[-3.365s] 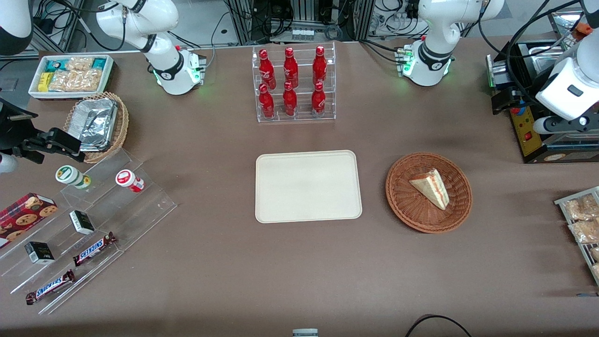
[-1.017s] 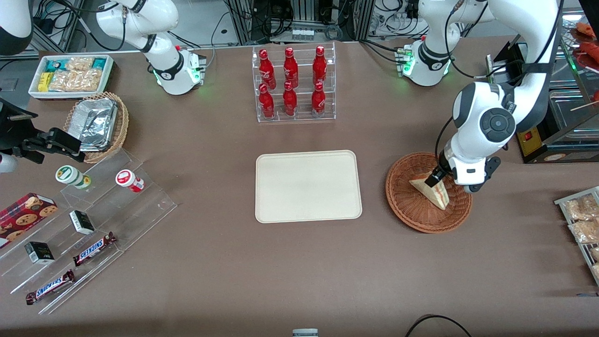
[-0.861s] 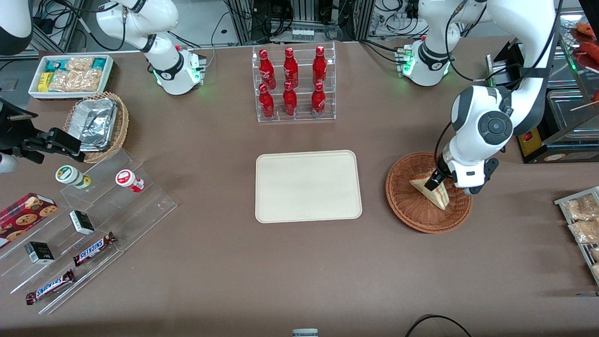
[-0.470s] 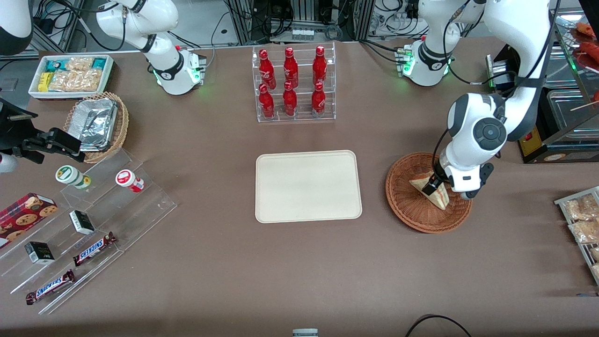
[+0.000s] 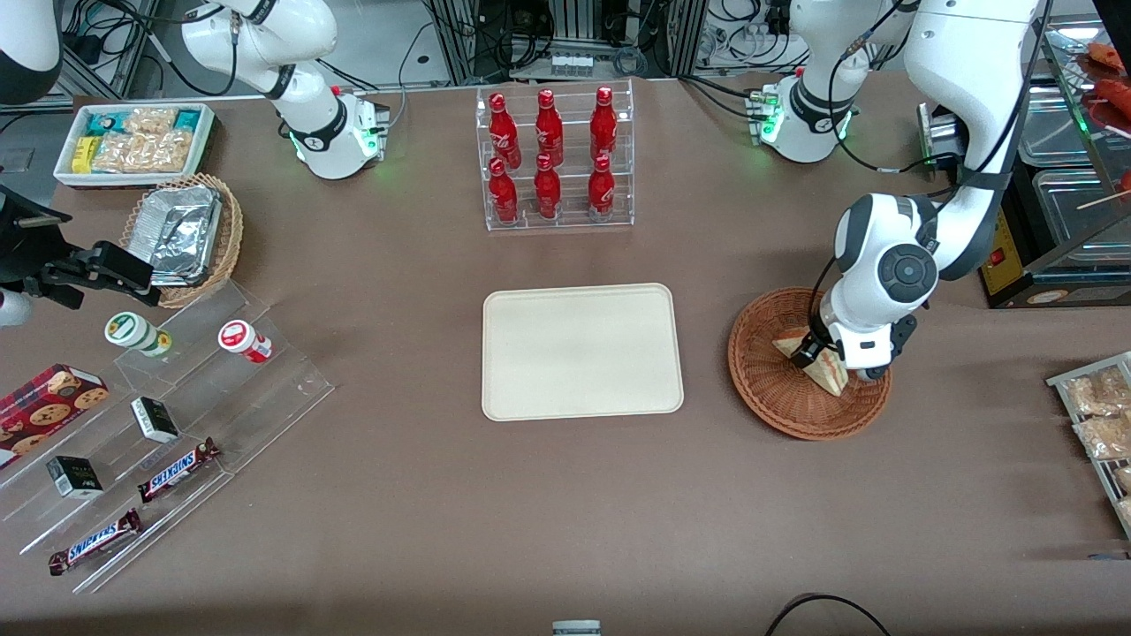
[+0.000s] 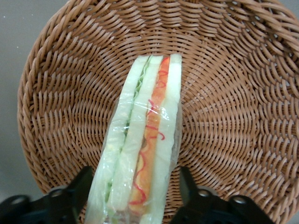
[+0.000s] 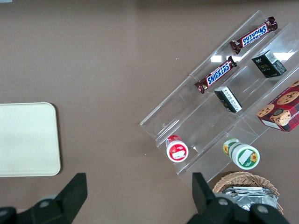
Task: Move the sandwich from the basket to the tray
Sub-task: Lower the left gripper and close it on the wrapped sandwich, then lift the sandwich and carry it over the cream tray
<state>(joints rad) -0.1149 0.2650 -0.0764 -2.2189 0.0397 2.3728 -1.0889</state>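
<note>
The sandwich (image 5: 831, 378) lies wrapped in clear film in the reddish-brown wicker basket (image 5: 776, 399), toward the working arm's end of the table. My left gripper (image 5: 818, 354) is down in the basket, over the sandwich's end farther from the front camera. In the left wrist view the sandwich (image 6: 145, 135) shows its red and green filling. My gripper (image 6: 136, 192) is open, with one black finger (image 6: 83, 185) on each side of the wedge, close to its wrap. The cream tray (image 5: 583, 352) lies bare mid-table beside the basket and also shows in the right wrist view (image 7: 27, 140).
A clear rack of red bottles (image 5: 555, 159) stands farther from the front camera than the tray. A metal rack of snack packets (image 5: 1100, 415) sits at the working arm's table edge. A clear stepped stand of snacks (image 5: 150, 424) and a tan basket with foil (image 5: 184, 231) lie toward the parked arm's end.
My left arm has swung in over the basket and come down. The gripper has sunk lower, so its fingers now stand on either side of the sandwich. The sandwich has not moved.
</note>
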